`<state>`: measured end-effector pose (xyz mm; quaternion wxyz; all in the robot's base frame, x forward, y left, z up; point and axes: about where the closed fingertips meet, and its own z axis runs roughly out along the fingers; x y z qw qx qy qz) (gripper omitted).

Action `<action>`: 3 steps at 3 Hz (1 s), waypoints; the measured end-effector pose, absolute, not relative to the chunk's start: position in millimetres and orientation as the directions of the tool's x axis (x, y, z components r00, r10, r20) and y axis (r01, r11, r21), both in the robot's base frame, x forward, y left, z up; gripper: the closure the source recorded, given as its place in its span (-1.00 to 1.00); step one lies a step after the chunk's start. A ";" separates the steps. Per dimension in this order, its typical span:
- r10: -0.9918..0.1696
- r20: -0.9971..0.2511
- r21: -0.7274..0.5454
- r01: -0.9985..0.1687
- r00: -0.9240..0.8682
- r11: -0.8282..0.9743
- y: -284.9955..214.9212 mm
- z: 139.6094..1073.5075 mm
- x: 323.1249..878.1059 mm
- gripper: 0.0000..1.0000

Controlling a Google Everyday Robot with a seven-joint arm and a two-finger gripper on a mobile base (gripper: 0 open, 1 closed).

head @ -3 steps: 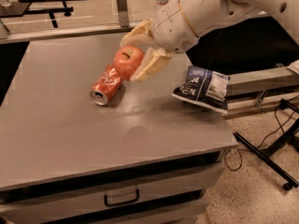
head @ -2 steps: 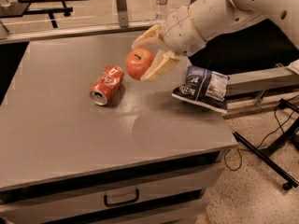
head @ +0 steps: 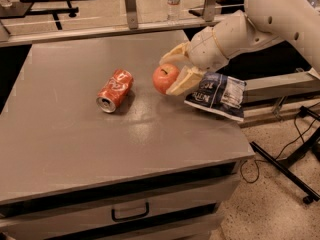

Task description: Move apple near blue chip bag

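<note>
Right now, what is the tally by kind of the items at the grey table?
Blue chip bag: 1
Apple: 1, held in the gripper, just left of the bag
Soda can: 1
Total: 3

The apple (head: 164,79) is red-orange with a pale yellow patch. The gripper (head: 170,74) around it, just left of the blue chip bag (head: 220,95), is cream. The bag is dark blue with white letters. The soda can (head: 114,90) is red with white writing and a silver end. The table (head: 75,149) is grey.
</note>
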<state>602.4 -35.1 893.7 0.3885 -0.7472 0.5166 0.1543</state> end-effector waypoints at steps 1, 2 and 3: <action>-0.658 -0.646 -0.403 -0.905 0.388 -0.137 -43.9 885.3 610.1 0.77; -0.662 -0.658 -0.389 -0.915 0.358 -0.108 -52.1 882.7 612.0 0.32; -0.670 -0.667 -0.372 -0.925 0.327 -0.081 -60.2 881.1 611.9 -0.14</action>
